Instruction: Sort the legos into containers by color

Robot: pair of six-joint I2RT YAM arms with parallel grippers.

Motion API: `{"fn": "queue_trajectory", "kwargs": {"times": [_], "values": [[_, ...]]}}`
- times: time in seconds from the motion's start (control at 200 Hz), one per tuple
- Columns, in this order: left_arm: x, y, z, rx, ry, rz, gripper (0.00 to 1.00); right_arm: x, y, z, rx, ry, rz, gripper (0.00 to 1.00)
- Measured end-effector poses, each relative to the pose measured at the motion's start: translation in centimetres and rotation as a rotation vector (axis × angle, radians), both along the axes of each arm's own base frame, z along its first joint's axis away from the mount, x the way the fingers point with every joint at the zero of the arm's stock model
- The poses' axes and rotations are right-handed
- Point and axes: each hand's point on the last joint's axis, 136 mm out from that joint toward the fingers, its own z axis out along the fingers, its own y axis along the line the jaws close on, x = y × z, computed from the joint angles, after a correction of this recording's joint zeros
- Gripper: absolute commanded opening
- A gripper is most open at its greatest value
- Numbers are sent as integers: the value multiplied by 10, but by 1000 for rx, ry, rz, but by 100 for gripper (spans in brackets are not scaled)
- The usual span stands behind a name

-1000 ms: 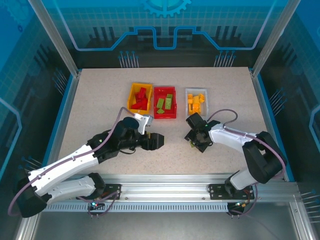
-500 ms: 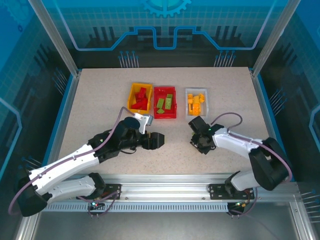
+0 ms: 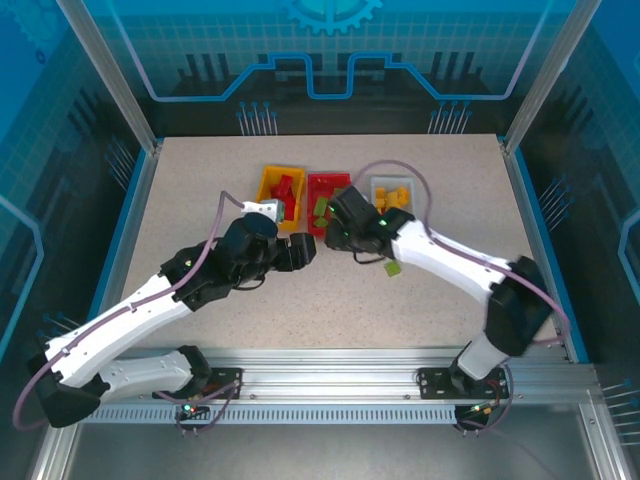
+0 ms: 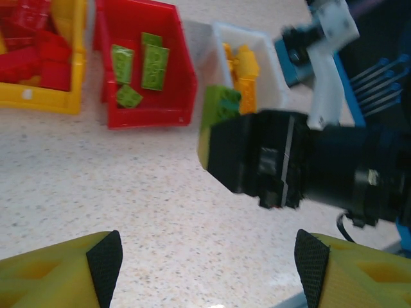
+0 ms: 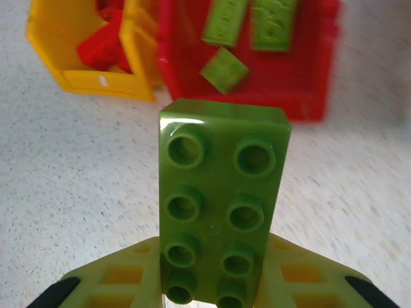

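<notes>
The top external camera looks down from high over the near edge onto the whole table (image 3: pixel 200 200). The left wrist camera sits closer, but well above the table, facing the yellow bin (image 4: pixel 38 99), red bin (image 4: pixel 151 115) and white bin (image 4: pixel 204 58). The right wrist camera, nearer still, looks past a green lego (image 5: pixel 221 205) close to its lens at the yellow and red bins, which all three views share.

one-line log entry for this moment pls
left tool: open, above table | right tool: shut on green lego, facing red bin | drop: not yet done
</notes>
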Motion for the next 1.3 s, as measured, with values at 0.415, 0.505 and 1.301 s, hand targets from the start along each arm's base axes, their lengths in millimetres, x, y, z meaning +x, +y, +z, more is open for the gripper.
{"fn": "queue_trajectory", "kwargs": {"times": [0.415,0.505,1.301], "values": [[7,4,-4,44,23,50,75,130,13,-77,-50,136,67,40],[8,4,-5,47,26,50,75,132,14,-82,-55,156,81,53],[9,-128,-104,271,132,-369,77,-34,-119,66,17,-211,-103,55]]}}
